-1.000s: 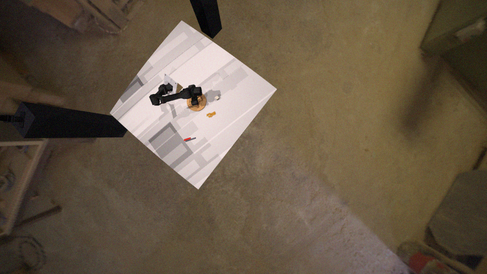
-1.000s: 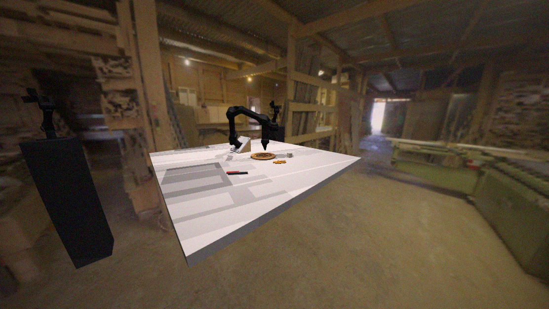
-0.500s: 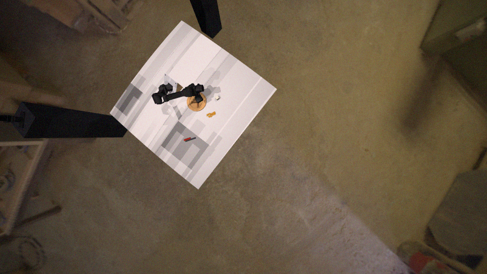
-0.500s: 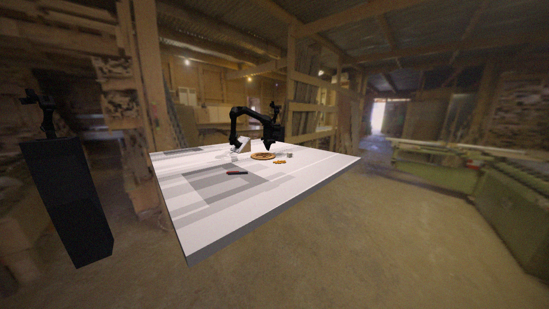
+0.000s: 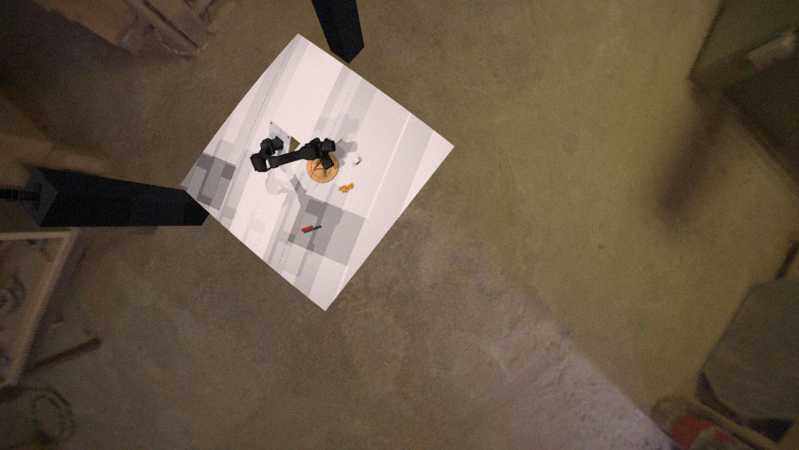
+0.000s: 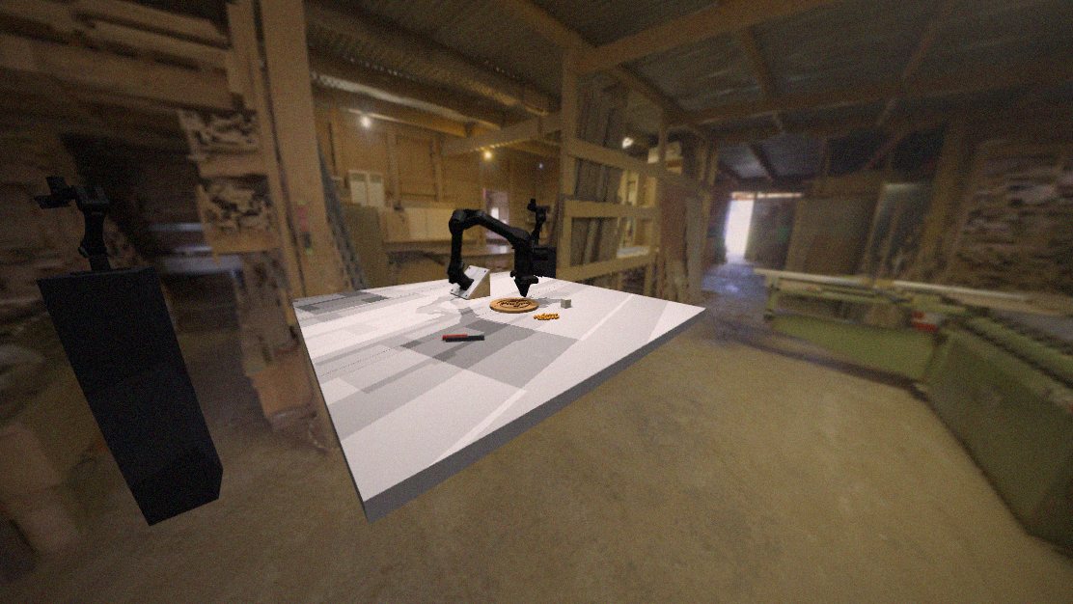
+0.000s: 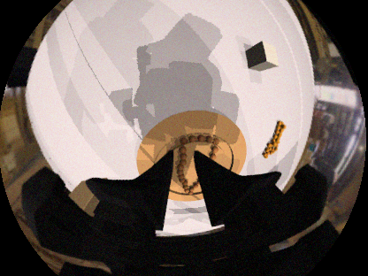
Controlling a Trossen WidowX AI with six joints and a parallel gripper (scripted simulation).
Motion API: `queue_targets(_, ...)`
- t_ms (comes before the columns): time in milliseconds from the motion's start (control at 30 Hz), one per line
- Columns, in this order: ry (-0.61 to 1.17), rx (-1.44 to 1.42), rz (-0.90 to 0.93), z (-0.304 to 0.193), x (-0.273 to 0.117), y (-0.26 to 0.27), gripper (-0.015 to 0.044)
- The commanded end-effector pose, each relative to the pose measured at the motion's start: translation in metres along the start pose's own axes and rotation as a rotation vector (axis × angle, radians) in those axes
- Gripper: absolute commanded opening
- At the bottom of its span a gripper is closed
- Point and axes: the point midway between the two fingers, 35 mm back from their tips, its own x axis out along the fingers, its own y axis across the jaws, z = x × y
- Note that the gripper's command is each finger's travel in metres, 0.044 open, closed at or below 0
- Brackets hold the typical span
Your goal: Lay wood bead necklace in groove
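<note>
1. Top view. A square white table (image 5: 402, 184) (image 6: 450, 390) with grey shadows is shown from above. A black jointed robot arm (image 5: 290, 157) (image 6: 491, 222) is extended across it, and its black parallel-jaw gripper (image 5: 328, 164) (image 6: 524, 293) (image 7: 183, 154) is placed over part of a round tan wooden bead board (image 5: 315, 172) (image 6: 502, 305) (image 7: 199, 117). Near the board are seen a pale cube (image 5: 356, 160) (image 6: 565, 303) (image 7: 264, 57) and a bunched string of orange beads (image 5: 346, 188) (image 6: 546, 316) (image 7: 277, 138). A red-and-black pen-shaped object (image 5: 307, 228) (image 6: 463, 337) is set well apart from the board.

2. Exterior view. The gripper is pointed downward above the board, its narrow fingers brought close together. The brown wood bead necklace (image 6: 514, 303) (image 7: 182, 156) is seen as dark detail on the board; its individual beads are too small to be distinguished. The orange beads and the cube are seen beside the board, on the table.

3. Wrist view. The gripper is seen partly open, with a narrow gap between its tips; no bead is seen gripped. The necklace is laid on the board as an elongated loop, with beads strung across the area inside the thin dark circular groove (image 7: 233, 159). Part of its right-hand strand is hidden by a finger.
</note>
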Motion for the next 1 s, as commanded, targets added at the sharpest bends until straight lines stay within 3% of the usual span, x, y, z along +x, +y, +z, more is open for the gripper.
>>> queue_targets(0,0.007,-0.003,-0.002,-0.002,0.007,0.0,0.012)
queue_targets(300,0.01,-0.005,-0.001,-0.003,0.017,0.0,0.012)
queue_targets(467,0.006,-0.003,0.003,-0.002,0.015,0.001,0.0)
queue_targets(967,0.006,-0.003,0.003,-0.002,0.015,0.001,0.0)
